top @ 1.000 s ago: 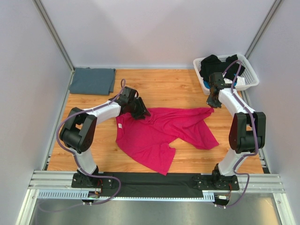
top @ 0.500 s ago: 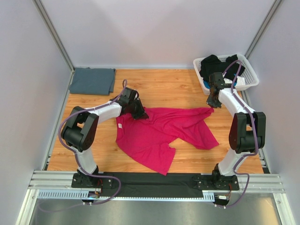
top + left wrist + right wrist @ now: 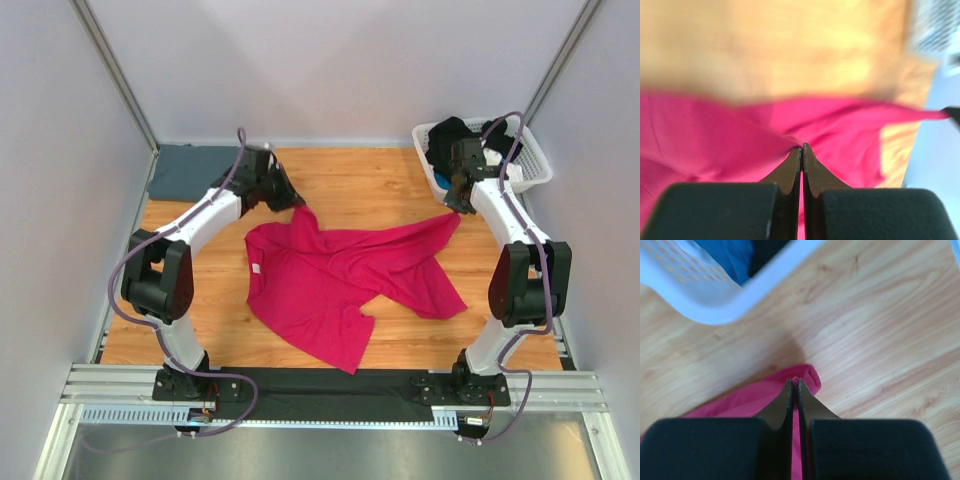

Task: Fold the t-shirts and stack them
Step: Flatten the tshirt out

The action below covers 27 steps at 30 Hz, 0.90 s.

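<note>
The magenta-pink t-shirt [image 3: 330,285] lies crumpled across the middle of the wooden table. My left gripper [image 3: 296,205] is shut on its upper left corner and has it raised; the pinched cloth shows in the left wrist view [image 3: 715,140] at the gripper [image 3: 801,146]. My right gripper [image 3: 458,210] is shut on the shirt's upper right corner, next to the basket; that pinched fold shows in the right wrist view [image 3: 805,377] at the gripper [image 3: 794,381]. The slate blue-grey t-shirt [image 3: 185,172] lies folded flat at the far left corner, partly hidden by my left arm.
A white lattice basket [image 3: 532,160] with dark and blue clothes stands at the far right corner; its rim shows in the right wrist view [image 3: 715,295]. Grey enclosure walls surround the table. A black rail runs along the near edge.
Both grippers moved toward the far side, pulling the pink shirt's top edge with them. The left gripper travelled furthest, up and left toward the folded grey shirt. The shirt is stretched more widely between them.
</note>
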Available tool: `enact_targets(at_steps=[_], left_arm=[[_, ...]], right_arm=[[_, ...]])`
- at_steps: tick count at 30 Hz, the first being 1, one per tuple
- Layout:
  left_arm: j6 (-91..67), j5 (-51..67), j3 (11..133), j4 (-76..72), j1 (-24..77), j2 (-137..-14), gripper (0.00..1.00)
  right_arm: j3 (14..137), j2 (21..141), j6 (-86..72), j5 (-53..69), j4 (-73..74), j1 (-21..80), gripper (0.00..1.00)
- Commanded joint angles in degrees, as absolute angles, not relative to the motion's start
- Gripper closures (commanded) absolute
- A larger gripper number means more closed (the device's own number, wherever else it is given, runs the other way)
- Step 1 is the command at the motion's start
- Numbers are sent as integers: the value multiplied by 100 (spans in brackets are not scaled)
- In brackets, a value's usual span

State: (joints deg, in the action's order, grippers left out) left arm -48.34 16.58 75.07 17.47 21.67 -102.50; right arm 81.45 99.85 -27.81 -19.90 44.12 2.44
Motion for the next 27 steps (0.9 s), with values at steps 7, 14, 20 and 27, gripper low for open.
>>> enact_targets(at_steps=[7,14,20,27], left_arm=[[-3710,1178,10351,2469,1425,-9457,100],[-2295,826,12364,3322,1397,-9317,100],[-1680,905,12647,3620,1406,-8553,100],[-1486,914,12604,3920,1406,-7314,100]], right_arm=[[9912,9010,-2092,-1776,3903,132,99],[10406,8035,-1574,-1275,3428,141,100],[10635,7192,-1292,-1151,3489,141,100],[10591,6083,-1222,-836,3726,149,100]])
